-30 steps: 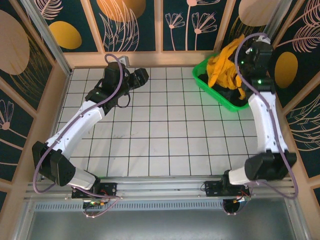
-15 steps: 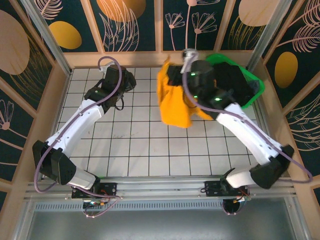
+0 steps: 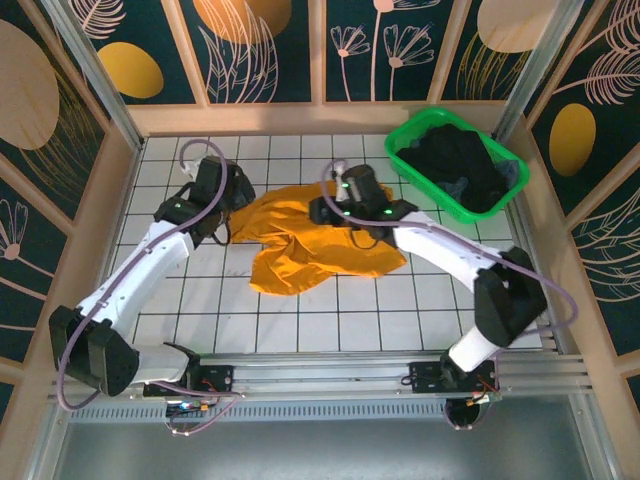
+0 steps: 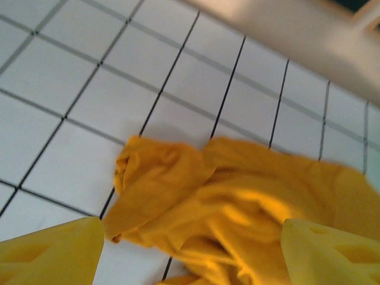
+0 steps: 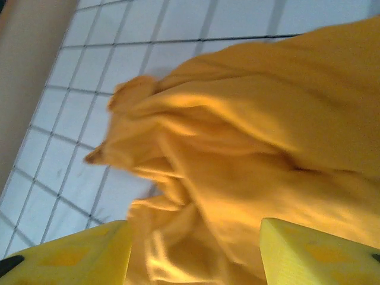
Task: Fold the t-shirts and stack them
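A mustard t-shirt (image 3: pixel 305 245) lies crumpled on the tiled table, spread over several tiles. Its bunched left edge (image 4: pixel 160 178) shows in the left wrist view, and its folds (image 5: pixel 237 160) in the right wrist view. My left gripper (image 3: pixel 238 203) hovers at the shirt's left edge, open (image 4: pixel 193 261), with cloth below the gap. My right gripper (image 3: pixel 320 210) is over the shirt's upper middle, open (image 5: pixel 193 255), its yellow fingers (image 5: pixel 314 252) wide apart above the cloth. Dark t-shirts (image 3: pixel 460 165) lie heaped in the green basket.
The green basket (image 3: pixel 405 140) stands at the back right corner. Wooden walls (image 3: pixel 95 240) ring the white tiled table (image 3: pixel 400 310). The wall's base (image 4: pixel 297 41) runs close behind the shirt in the left wrist view.
My right arm swung from the basket to the table's middle with the mustard shirt, then opened and let it drop. The left gripper moved down to the shirt's left edge.
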Action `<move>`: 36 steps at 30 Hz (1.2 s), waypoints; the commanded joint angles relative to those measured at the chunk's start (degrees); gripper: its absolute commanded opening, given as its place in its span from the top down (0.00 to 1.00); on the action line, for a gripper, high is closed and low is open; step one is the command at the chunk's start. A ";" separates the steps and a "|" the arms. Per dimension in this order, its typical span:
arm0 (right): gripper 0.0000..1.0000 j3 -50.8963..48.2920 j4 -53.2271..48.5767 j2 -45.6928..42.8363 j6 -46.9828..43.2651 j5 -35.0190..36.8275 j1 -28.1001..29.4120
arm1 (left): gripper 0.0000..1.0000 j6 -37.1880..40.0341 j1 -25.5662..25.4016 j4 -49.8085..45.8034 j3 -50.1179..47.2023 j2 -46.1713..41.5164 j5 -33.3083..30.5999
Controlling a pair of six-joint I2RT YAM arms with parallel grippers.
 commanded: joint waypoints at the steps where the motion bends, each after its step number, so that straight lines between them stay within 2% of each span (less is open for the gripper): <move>1: 0.41 -6.32 -0.95 -5.68 -1.13 2.62 0.65 | 0.22 -1.16 0.41 -0.96 -3.27 2.58 6.55; 4: 0.44 -12.30 -3.18 -6.30 -3.01 3.93 3.68 | 0.26 -2.79 1.77 1.45 -6.13 4.75 11.92; 8: 0.45 -20.54 -2.58 -7.74 -0.30 3.88 3.47 | 0.30 -3.68 2.13 5.80 -8.76 7.85 19.70; 12: 0.38 -20.36 -2.07 -5.13 -2.81 -0.20 5.83 | 0.31 -4.25 2.42 5.74 -9.69 10.81 20.35; 16: 0.38 -13.93 -2.34 1.84 -9.82 -3.43 12.86 | 0.30 -5.44 4.41 5.46 -9.30 11.45 18.63; 21: 0.38 -1.79 -5.52 13.06 -17.59 -1.94 20.89 | 0.29 -6.54 8.94 3.94 -8.45 9.74 15.08; 26: 0.38 9.33 -5.57 23.27 -19.70 -2.79 24.21 | 0.29 -9.50 12.27 4.06 -10.60 5.79 12.86; 31: 0.40 23.03 -11.21 34.74 -21.01 0.20 26.31 | 0.29 -11.32 13.02 4.87 -13.29 3.06 12.62; 33: 0.43 27.30 -14.20 38.87 -20.13 2.06 26.15 | 0.29 -11.43 13.11 5.11 -13.74 2.29 12.70; 35: 0.54 28.72 -16.05 40.85 -19.23 2.77 25.65 | 0.30 -11.35 13.20 5.14 -13.94 1.58 12.58; 36: 0.64 27.97 -16.08 40.66 -18.83 3.29 25.32 | 0.30 -11.10 13.20 5.07 -13.94 1.20 12.57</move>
